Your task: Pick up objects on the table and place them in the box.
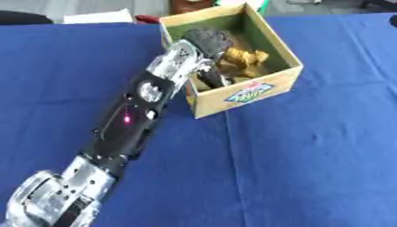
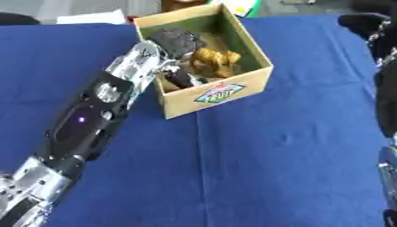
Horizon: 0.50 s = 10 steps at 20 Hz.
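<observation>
The work surface in front of me is a table covered with a blue cloth, which fills nearly all I can see. The cloth lies mostly flat, with a faint crease running from about the centre toward six o'clock and a few shallow dimples toward three o'clock. Light falls evenly on it, with a soft sheen. Beyond the far edge, at twelve o'clock, I see only a thin strip of the room: a pale surface toward eleven o'clock, a white sheet-like thing lying at the cloth's edge, and something reddish-brown that I cannot identify.
</observation>
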{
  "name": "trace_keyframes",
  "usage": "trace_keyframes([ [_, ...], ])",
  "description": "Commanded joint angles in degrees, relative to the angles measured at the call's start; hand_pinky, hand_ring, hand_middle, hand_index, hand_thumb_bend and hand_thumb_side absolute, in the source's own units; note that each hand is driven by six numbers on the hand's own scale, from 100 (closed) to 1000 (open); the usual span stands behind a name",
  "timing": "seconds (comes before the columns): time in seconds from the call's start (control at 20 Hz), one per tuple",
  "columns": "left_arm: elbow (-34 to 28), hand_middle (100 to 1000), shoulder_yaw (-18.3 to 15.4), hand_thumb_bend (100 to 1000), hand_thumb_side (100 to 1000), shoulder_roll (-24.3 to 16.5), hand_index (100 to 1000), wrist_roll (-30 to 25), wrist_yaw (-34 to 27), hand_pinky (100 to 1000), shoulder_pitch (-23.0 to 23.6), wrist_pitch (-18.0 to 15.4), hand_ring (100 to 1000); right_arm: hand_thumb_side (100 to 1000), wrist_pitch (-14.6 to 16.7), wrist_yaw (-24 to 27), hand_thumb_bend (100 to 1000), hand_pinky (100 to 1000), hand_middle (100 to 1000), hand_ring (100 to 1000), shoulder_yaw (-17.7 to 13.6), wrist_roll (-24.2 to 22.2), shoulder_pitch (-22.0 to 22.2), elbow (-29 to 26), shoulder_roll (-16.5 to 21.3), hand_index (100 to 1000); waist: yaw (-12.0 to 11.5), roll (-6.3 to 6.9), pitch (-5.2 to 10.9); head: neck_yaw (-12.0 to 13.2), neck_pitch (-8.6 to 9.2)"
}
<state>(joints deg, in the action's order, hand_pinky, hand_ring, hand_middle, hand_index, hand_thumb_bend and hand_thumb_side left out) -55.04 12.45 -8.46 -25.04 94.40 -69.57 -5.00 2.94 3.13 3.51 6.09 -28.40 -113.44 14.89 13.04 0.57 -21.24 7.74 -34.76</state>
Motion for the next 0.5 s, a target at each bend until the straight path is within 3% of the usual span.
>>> trace_keyframes([
  [0.05, -4.5, 888, 0.1, 936, 1000, -1.4, 1000, 3.6, 1.1, 730, -1.0, 1.1, 888, 793, 0.0, -0.1, 100, 871, 716, 734, -0.5, 0.1, -0.3, -1.1, 0.9, 861, -0.4, -0.19, 1.65, -0.5, -0.66],
  [0.2, -10.4, 858, -0.1, 895, 1000, -2.4, 998, 13.7, -0.5, 707, -0.4, 3.8, 856, 797, 0.1, -0.3, 100, 870, 716, 734, -0.7, 0.4, -0.4, -1.1, 1.1, 860, -1.1, -0.34, 1.74, -1.0, -1.08],
  [0.25, -12.7, 842, -0.4, 826, 1000, -2.8, 990, 17.9, -1.8, 699, -0.1, 5.4, 841, 799, 0.1, -0.3, 100, 870, 716, 734, -0.8, 0.5, -0.5, -1.1, 1.2, 860, -1.3, -0.42, 1.77, -1.3, -1.28],
  [0.35, -17.8, 795, -1.1, 552, 1000, -3.5, 966, 26.5, -7.9, 679, 1.0, 9.0, 801, 802, 0.3, -0.5, 100, 869, 716, 734, -1.1, 0.8, -0.5, -1.1, 1.5, 860, -2.0, -0.57, 1.92, -2.3, -1.83],
  [0.4, -20.6, 791, -1.4, 525, 1000, -4.0, 963, 30.2, -13.3, 676, 1.6, 10.4, 796, 802, 0.4, -0.6, 100, 869, 716, 734, -1.3, 1.0, -0.4, -1.1, 1.6, 860, -2.5, -0.63, 2.02, -2.8, -2.12],
  [0.45, -23.5, 774, -1.5, 396, 1000, -4.8, 953, 33.7, -18.7, 659, 2.2, 11.4, 774, 803, 0.4, -0.6, 100, 868, 716, 735, -1.4, 1.2, -0.3, -1.1, 1.7, 860, -3.0, -0.69, 2.15, -3.3, -2.6],
  [0.5, -27.1, 772, -1.5, 375, 1000, -6.0, 950, 37.4, -24.5, 658, 3.0, 11.7, 771, 803, 0.4, -0.7, 100, 868, 717, 735, -1.6, 1.4, -0.2, -1.1, 1.8, 860, -3.7, -0.73, 2.29, -3.8, -3.16],
])
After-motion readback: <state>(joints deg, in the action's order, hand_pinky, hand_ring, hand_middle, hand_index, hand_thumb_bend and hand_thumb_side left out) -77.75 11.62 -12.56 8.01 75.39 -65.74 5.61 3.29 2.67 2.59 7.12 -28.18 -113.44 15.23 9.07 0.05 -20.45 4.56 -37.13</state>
